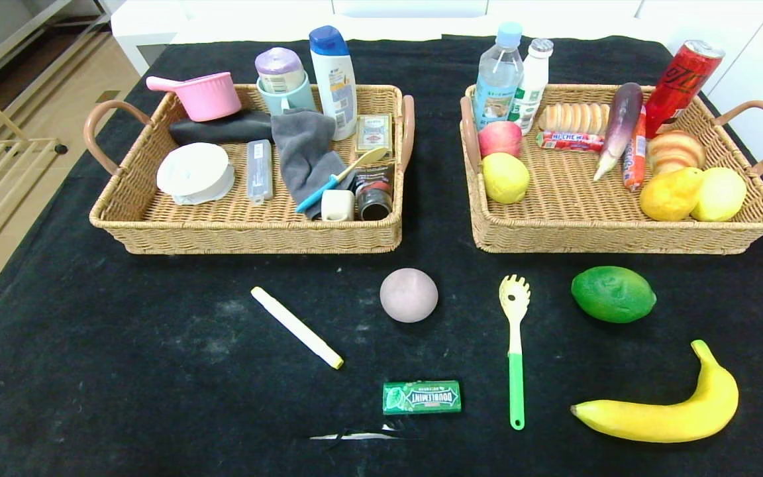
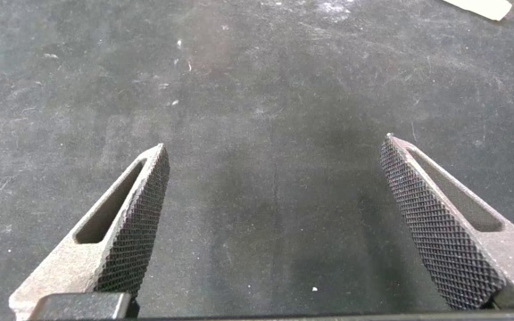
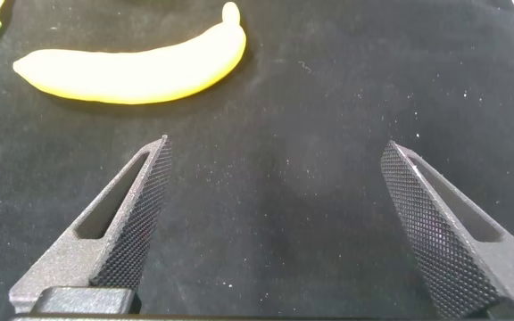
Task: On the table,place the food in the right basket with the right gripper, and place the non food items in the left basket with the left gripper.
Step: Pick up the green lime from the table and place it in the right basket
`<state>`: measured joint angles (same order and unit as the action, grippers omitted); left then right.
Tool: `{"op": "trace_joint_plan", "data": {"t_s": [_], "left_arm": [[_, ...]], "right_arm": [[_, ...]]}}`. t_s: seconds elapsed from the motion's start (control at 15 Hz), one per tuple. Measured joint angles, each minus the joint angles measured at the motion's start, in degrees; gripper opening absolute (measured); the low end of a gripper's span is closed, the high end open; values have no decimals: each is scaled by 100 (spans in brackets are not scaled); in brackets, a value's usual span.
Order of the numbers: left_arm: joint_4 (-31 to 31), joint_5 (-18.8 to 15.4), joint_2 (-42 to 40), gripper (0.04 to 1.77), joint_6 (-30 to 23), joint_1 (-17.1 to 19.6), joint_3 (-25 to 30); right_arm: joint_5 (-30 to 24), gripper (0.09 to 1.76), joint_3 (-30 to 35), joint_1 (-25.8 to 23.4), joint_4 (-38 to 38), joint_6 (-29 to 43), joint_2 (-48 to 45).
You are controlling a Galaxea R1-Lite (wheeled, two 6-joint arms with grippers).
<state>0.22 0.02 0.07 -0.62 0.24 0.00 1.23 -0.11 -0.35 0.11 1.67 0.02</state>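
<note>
You have two baskets (image 1: 249,228) (image 1: 620,232), and loose on the surface: one banana (image 1: 666,414), lime (image 1: 612,293), ball (image 1: 408,295), spaghetti spoon (image 1: 515,344), marker (image 1: 297,326), gum pack (image 1: 421,397).

You have six loose items on the black surface (image 1: 90,371) in front of the two wicker baskets: a cream marker (image 1: 297,327) lying diagonally at the left, a pale round ball (image 1: 408,295) near the middle, and a green gum pack (image 1: 421,397) lying flat closest to you. To the right lie a pasta spoon (image 1: 515,344) with a green handle, head toward the baskets, a green lime (image 1: 612,293), and a yellow banana (image 1: 666,407) curving upward at its right end. Your left basket (image 1: 249,232) already holds non-food things and your right basket (image 1: 620,228) holds food and drinks.
</note>
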Motion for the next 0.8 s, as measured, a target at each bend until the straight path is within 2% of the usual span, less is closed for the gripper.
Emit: {"op": "trace_joint_plan", "data": {"t_s": [0.13, 0.2, 0.27, 0.4, 0.47, 0.6, 0.8], "left_arm": [[16, -27, 0, 172, -67, -2, -137], [110, -79, 11, 172, -166, -4, -369], [302, -233, 41, 172, -260, -4, -700], [650, -906, 216, 172, -347, -9, -1308], [695, -1162, 406, 172, -362, -11, -1562], [658, -1452, 970, 172, -367, -82, -2031], [99, -1592, 2222, 172, -362, -341, -2573]], "right_arm": [[6, 171, -29, 0, 40, 30, 112], [-7, 171, -160, 2, 62, 122, 179], [-35, 171, -421, 13, 71, 262, 284], [-169, 171, -1014, 95, 30, 508, 730], [-238, 171, -1279, 226, -116, 624, 1019], [-302, 171, -1708, 583, -674, 751, 1686], [-618, 171, -2142, 1030, -1308, 638, 2712]]}}
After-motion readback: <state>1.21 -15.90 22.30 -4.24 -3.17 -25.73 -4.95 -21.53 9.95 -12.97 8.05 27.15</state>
